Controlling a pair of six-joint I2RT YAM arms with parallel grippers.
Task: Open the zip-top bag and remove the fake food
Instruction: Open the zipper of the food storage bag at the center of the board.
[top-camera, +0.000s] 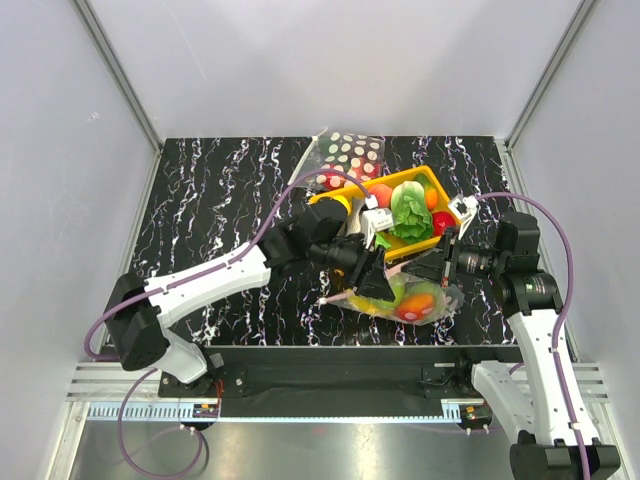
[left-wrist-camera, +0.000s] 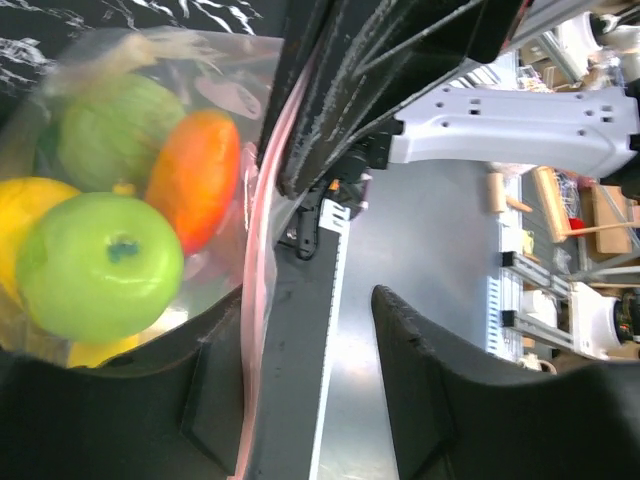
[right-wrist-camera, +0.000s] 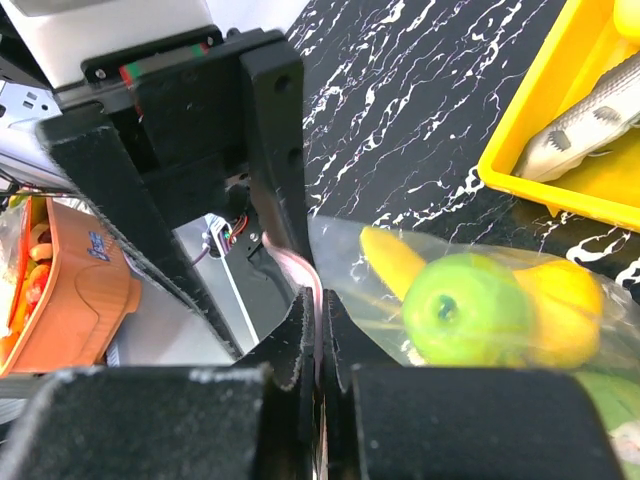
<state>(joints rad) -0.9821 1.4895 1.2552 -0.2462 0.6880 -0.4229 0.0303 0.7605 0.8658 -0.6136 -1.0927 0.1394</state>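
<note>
At the near right of the black marbled table (top-camera: 220, 200), just in front of a yellow tray (right-wrist-camera: 538, 112), lies the zip-top bag (right-wrist-camera: 345, 245), with both arms reaching in over it. The fake food (right-wrist-camera: 465, 310) sits inside the clear plastic. The left wrist view shows a bright green apple (left-wrist-camera: 100, 265), an orange piece (left-wrist-camera: 195, 180) beside it, a paler green fruit (left-wrist-camera: 115, 125) behind them and a yellow piece (left-wrist-camera: 25, 220) at the edge. The pink zip strip (left-wrist-camera: 258, 250) runs along the bag's open-side edge, which points toward the near edge of the table.

The right gripper (right-wrist-camera: 318, 330) has its two fingers pressed together on that strip, and the pink band disappears into the narrow seam between them. The bag fans out from the pinch toward the tray.

The left gripper (top-camera: 375, 285) comes in from the other side and stands over the same edge. Its fingers (left-wrist-camera: 450, 400) are spread, with a clear gap between them. The strip runs down beside the finger nearer the fruit, but the pictures do not show whether it touches that finger.

The tray holds more toy food, including a leafy green piece (top-camera: 408, 210) and a pale ridged piece (right-wrist-camera: 590, 128) lying against the wall. Behind the tray, at the far edge of the table, rests a bag with large polka dots (top-camera: 350, 155).
</note>
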